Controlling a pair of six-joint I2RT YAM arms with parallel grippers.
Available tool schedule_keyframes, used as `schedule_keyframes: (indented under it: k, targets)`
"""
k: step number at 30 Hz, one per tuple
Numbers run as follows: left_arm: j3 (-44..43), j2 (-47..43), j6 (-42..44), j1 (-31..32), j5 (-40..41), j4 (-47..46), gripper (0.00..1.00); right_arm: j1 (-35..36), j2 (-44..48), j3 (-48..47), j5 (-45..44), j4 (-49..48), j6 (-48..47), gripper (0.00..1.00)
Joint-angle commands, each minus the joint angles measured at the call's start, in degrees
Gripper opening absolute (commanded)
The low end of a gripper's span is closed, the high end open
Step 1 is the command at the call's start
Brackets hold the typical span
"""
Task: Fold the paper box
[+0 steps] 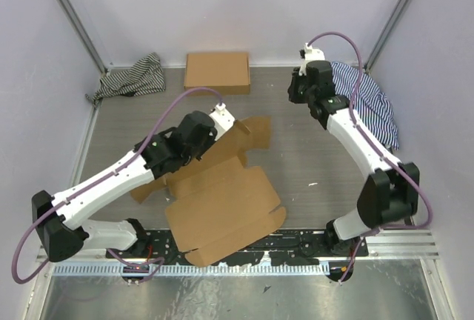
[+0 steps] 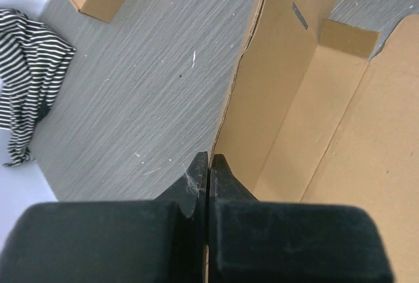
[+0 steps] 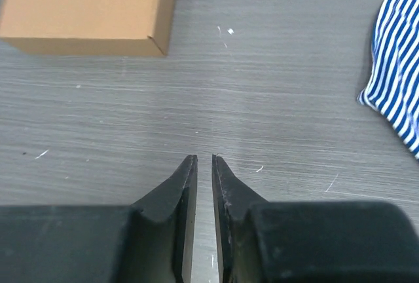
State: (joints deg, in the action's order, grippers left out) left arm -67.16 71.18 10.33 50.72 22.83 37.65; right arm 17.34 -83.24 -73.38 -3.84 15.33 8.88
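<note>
The paper box (image 1: 222, 209) is a brown die-cut sheet lying mostly flat in the middle, reaching to the near edge. Its far-left side panel (image 2: 275, 80) is lifted upright, with a small end flap (image 2: 347, 37) bent in. My left gripper (image 1: 231, 123) (image 2: 209, 158) is shut on the top edge of that raised panel. My right gripper (image 1: 295, 90) (image 3: 204, 158) hovers over bare table at the back right, away from the sheet. It is shut to a thin slit and holds nothing.
A ready-formed brown box (image 1: 217, 70) (image 3: 85, 8) stands at the back centre. A black-and-white striped cloth (image 1: 133, 77) (image 2: 29, 67) lies in the back left corner. A blue striped shirt (image 1: 370, 101) (image 3: 399, 67) lies at the right. Walls enclose the table.
</note>
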Motion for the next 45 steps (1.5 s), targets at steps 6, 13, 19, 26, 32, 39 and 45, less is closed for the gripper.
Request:
schedule_keyframes:
  k: [6,13,19,26,32,39,45]
  targets:
    - [3.67,6.25,3.38,7.80,19.29,0.03,0.00,-3.93,-10.68,-0.71,24.87,-10.80,1.34,0.20]
    - [3.88,6.18,4.37,9.03,20.68,-2.64,0.00,-3.90,-14.90,5.11,38.53,-22.14,-0.21,0.22]
    - [3.00,5.31,5.26,10.30,21.56,-2.43,0.00,-4.14,-21.26,5.21,43.08,-28.85,1.05,0.22]
    - [1.58,5.00,4.29,11.96,21.73,0.24,0.00,-4.82,-26.34,1.43,46.24,-32.12,3.81,0.21]
    - [1.28,6.80,3.74,13.04,22.32,0.56,0.00,-4.93,-31.36,-4.44,55.88,-28.80,4.18,0.20]
    - [-0.20,8.83,4.04,13.59,23.10,0.59,0.00,-4.93,-22.28,7.46,59.96,-30.20,3.72,0.18]
    - [-2.22,9.71,4.02,15.05,23.94,1.62,0.00,-4.63,-11.87,16.60,57.67,-27.95,1.77,0.18]
